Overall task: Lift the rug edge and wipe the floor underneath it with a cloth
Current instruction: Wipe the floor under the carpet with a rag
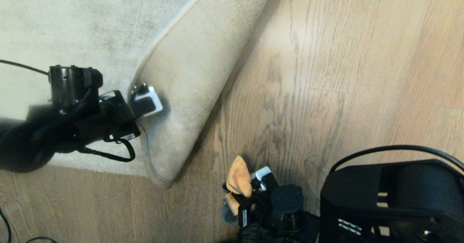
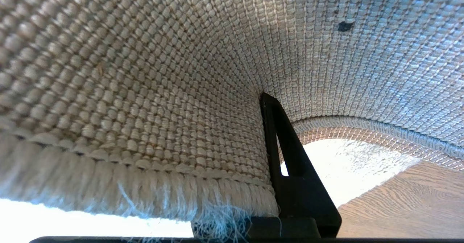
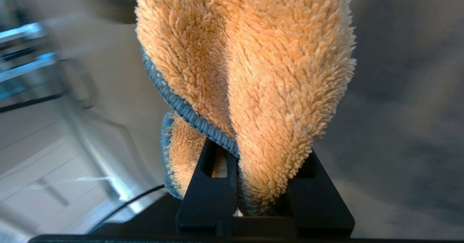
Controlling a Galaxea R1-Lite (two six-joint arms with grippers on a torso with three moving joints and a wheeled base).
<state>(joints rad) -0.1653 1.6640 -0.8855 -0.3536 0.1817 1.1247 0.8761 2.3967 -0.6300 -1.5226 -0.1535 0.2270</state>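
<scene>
The rug edge [image 1: 192,65] is folded up and back over the pale rug, its tan woven backing [image 2: 145,72] facing outward. My left gripper [image 1: 145,101] is shut on the hem of that flap. One black finger [image 2: 290,170] presses against the backing, and the other is hidden behind the rug. Bare wooden floor [image 1: 326,72] lies exposed to the right of the flap. Near the bottom centre of the head view, my right gripper [image 1: 250,188] is shut on the orange cloth [image 1: 240,179], just above the floor. The cloth [image 3: 272,72] has a grey-blue trim and bulges out between the black fingers [image 3: 210,185].
My black right arm fills the lower right corner, with a cable arching over it. Thin cables [image 1: 7,228] lie on the floor at the lower left. The pale rug pile [image 1: 72,25] covers the upper left.
</scene>
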